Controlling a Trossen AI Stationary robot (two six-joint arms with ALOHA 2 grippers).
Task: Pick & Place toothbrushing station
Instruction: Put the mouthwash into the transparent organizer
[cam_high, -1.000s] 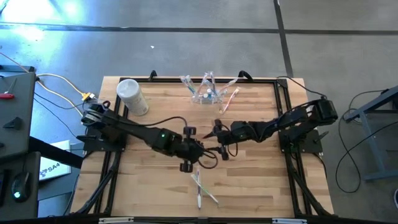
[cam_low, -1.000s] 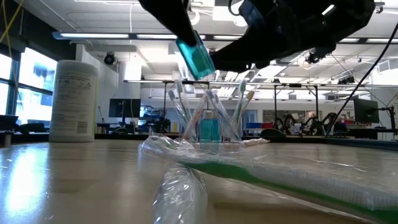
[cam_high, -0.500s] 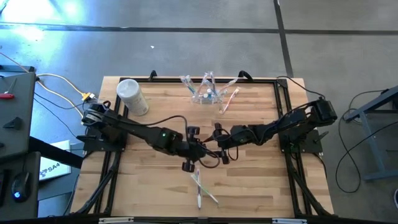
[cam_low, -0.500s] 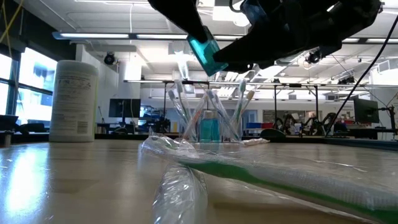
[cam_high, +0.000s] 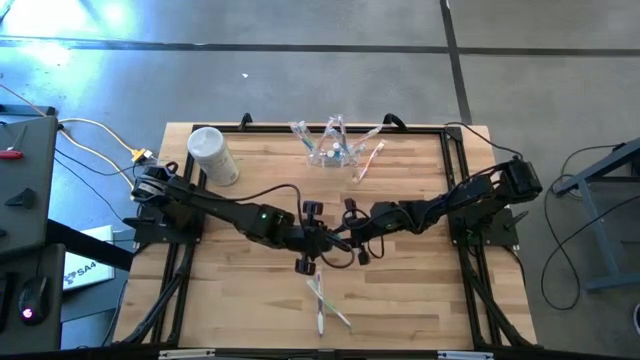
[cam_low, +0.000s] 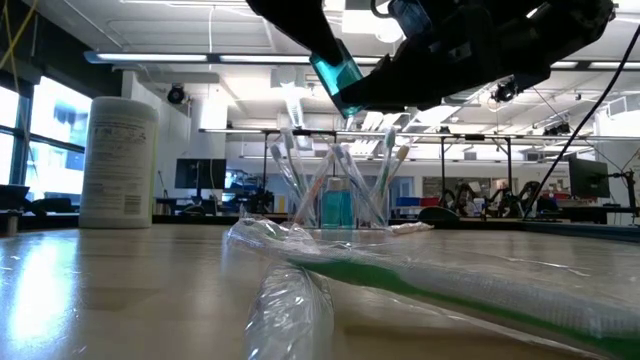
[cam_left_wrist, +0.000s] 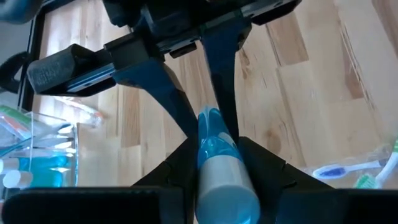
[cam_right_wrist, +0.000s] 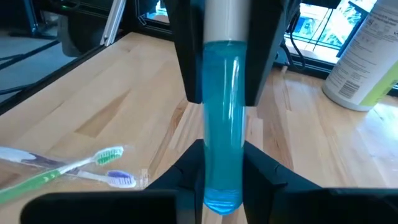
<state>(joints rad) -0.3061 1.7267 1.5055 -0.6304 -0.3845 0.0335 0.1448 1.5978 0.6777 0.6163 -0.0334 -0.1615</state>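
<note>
A blue tube with a white cap (cam_left_wrist: 217, 155) hangs over the table's middle, between my two grippers, which meet tip to tip. My left gripper (cam_high: 322, 240) is shut on its cap end. My right gripper (cam_high: 346, 238) is shut on its blue end (cam_low: 338, 75). The toothbrushing station (cam_high: 333, 150), a clear holder with brushes and a blue bottle standing in it, rests on its base at the table's far middle (cam_low: 337, 195). My left gripper pinches the tube's white cap end (cam_left_wrist: 229, 186) between its two fingers, which lie along the tube and slant down from the table's left. The tube is lifted clear of the table and slants, blue end lower. My right gripper pinches the tube's blue end (cam_right_wrist: 222, 180) between its two fingers, coming nearly level from the table's right, fingers along the tube.
A white canister (cam_high: 212, 155) stands at the far left. A pink toothbrush (cam_high: 368, 160) lies beside the holder. Wrapped toothbrushes (cam_high: 325, 300) lie near the front edge, below the grippers. Bare wood (cam_high: 430, 290) lies to the front right.
My left gripper has tipped the tube: in the low view its blue end has swung up and toward the right gripper. Both arms have stayed over the table's middle.
</note>
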